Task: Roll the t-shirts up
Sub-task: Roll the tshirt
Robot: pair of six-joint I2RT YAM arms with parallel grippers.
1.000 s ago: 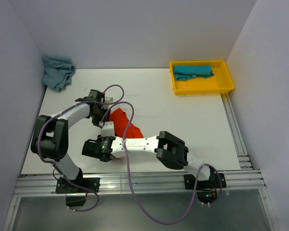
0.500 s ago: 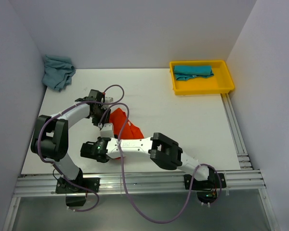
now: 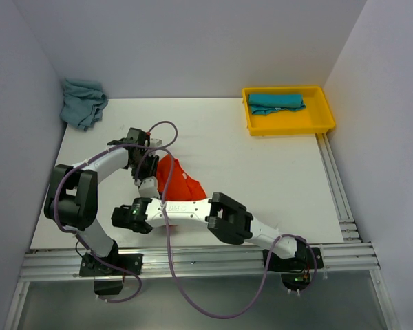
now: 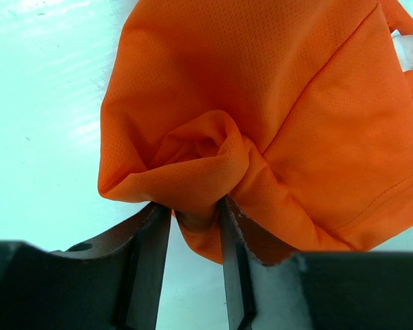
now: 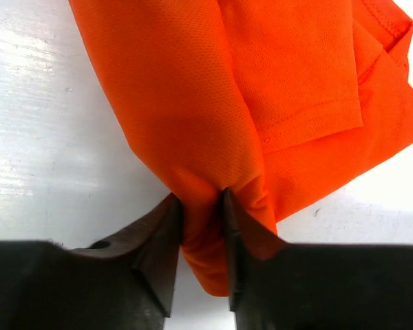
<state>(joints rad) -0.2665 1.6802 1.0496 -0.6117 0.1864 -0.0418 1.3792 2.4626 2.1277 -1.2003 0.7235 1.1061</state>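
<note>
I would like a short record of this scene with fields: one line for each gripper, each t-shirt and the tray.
left gripper: shut on a bunched fold of the orange t-shirt
right gripper: shut on another fold of the same shirt
orange t-shirt: bunched up on the table between the two arms, not a neat roll
teal t-shirt: folded, lying inside the yellow tray
yellow tray: far right corner of the table
grey-blue t-shirt: crumpled heap at the far left corner
</note>
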